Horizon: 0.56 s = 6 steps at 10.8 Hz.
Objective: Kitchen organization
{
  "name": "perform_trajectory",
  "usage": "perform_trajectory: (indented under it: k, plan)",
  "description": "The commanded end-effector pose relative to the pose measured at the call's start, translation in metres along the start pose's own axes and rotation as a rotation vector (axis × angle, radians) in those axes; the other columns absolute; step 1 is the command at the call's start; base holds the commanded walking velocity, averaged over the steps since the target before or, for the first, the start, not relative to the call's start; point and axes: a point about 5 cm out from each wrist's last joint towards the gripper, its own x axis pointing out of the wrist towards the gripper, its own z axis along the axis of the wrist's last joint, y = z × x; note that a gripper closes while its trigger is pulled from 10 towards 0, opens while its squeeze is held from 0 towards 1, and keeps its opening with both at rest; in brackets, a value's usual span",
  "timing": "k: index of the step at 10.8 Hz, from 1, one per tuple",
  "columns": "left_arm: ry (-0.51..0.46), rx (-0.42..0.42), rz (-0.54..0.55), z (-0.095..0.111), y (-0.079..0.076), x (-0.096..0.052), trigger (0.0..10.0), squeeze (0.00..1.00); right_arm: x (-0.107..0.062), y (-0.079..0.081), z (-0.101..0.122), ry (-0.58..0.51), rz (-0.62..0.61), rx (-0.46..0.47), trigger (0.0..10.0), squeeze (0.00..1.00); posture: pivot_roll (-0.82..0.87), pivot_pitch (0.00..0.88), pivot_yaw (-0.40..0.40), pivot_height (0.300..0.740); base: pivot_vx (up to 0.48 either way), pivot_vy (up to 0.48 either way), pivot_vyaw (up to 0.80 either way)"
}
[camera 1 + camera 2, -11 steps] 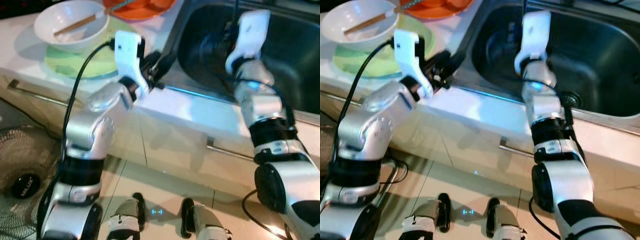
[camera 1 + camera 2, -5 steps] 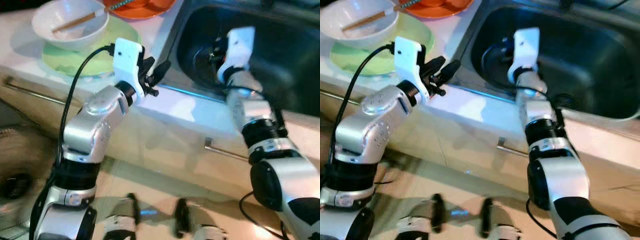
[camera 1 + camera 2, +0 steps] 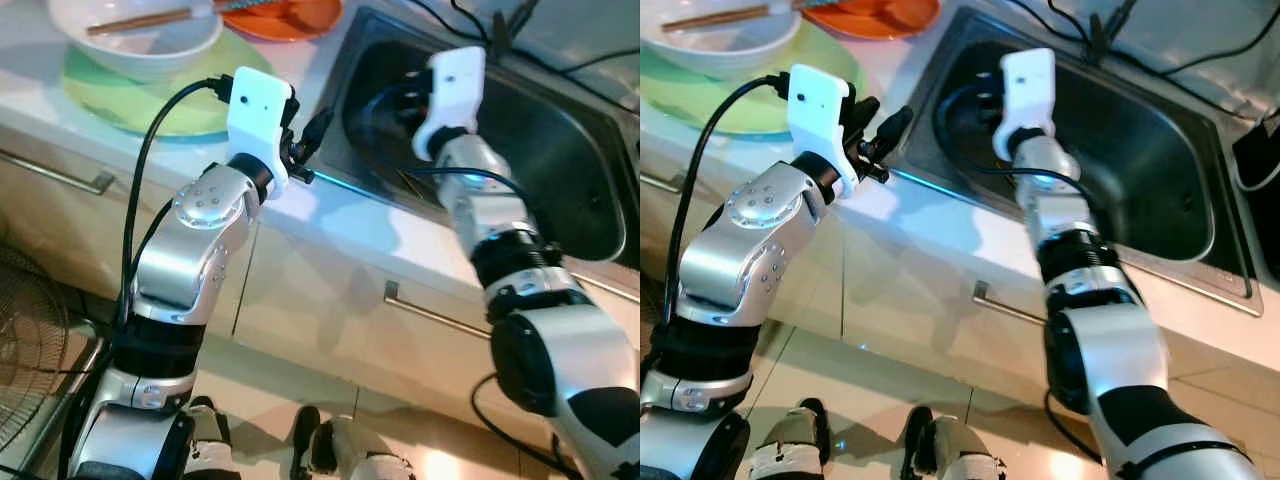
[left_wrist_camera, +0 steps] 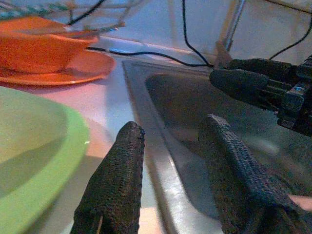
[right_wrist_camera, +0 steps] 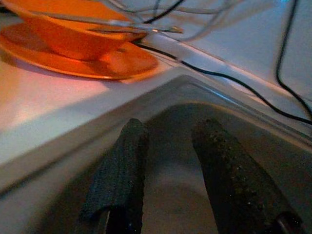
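Observation:
A white bowl (image 3: 140, 40) holding chopsticks (image 3: 140, 18) sits on a green plate (image 3: 150, 95) on the counter's left. Behind it an orange bowl (image 4: 39, 46) stands on an orange plate (image 4: 83, 66). My left gripper (image 3: 312, 135) hovers open at the left rim of the steel sink (image 3: 560, 170), between the green plate and the basin; nothing is held between its fingers (image 4: 122, 170). My right gripper (image 3: 398, 100) hangs open and unladen above the sink near its left wall, fingers (image 5: 122, 165) pointing toward the corner below the orange plate (image 5: 117, 63).
Black cables (image 3: 1110, 30) run along the wall behind the sink. Two cabinet handles (image 3: 60, 172) (image 3: 440, 315) stick out below the counter edge. A floor fan (image 3: 30, 350) stands at my left. A dark object (image 3: 1260, 160) sits at the sink's right.
The whole view has shifted as the camera moved. The right gripper has drifted slightly toward the sink's left wall. The left gripper stays at the sink's left rim, still open.

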Motion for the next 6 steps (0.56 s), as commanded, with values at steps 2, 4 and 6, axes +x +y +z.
perform_trajectory:
  k: [2, 4, 6]
  plan:
    - [-0.016, 0.004, 0.000, -0.001, -0.007, 0.001, 10.0, 0.00, -0.001, -0.008, 0.004, -0.023, -0.009, 0.007, 10.0, 0.00, 0.35, 0.184, -0.304, 0.740, 0.000, 0.000, 0.00]
    - [-0.044, 0.007, 0.029, 0.002, -0.002, 0.003, 10.0, 0.00, -0.001, -0.009, 0.012, -0.061, 0.010, 0.009, 10.0, 0.00, 0.33, 0.185, -0.298, 0.740, 0.000, 0.000, 0.00]
    - [-0.071, 0.027, 0.075, 0.007, 0.006, 0.004, 10.0, 0.00, -0.005, -0.008, 0.023, -0.112, 0.033, 0.020, 10.0, 0.00, 0.32, 0.183, -0.292, 0.740, 0.000, 0.000, 0.00]
